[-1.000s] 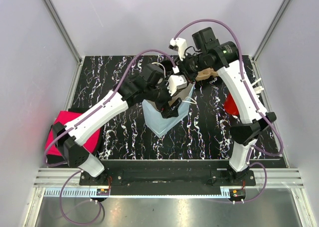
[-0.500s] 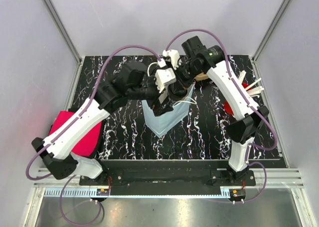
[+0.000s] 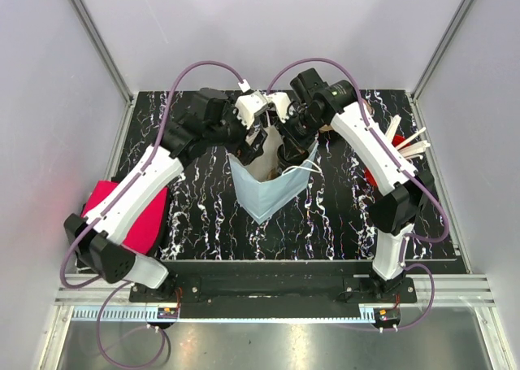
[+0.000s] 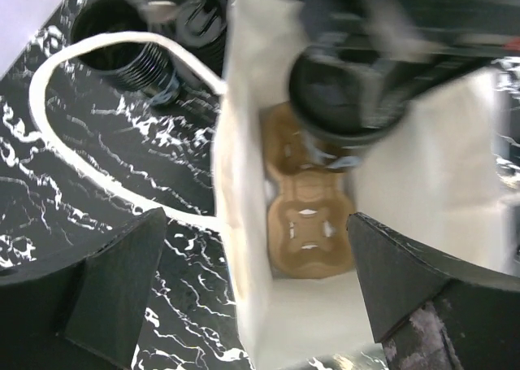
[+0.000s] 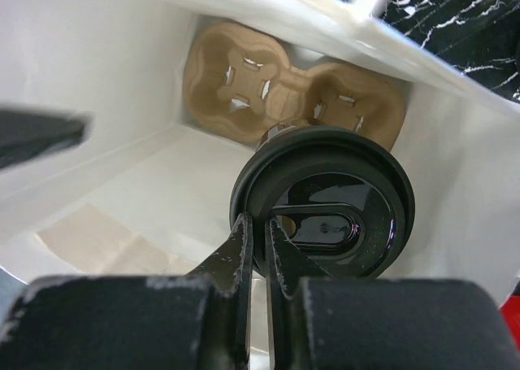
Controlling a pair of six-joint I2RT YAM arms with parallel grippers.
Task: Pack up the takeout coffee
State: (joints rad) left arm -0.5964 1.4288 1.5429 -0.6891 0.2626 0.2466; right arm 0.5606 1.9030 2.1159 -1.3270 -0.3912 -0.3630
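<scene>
The right gripper [image 5: 262, 233] is clamped on the near rim of the black-lidded coffee cup [image 5: 325, 199], which hangs just ahead of its tips inside the white paper bag [image 5: 89, 85]. Below and beyond the cup, the cardboard cup carrier [image 5: 244, 73] lies on the bag's floor. The left gripper [image 4: 260, 285] gapes wide, holding nothing, with the bag's mouth and the carrier directly beneath it
</scene>
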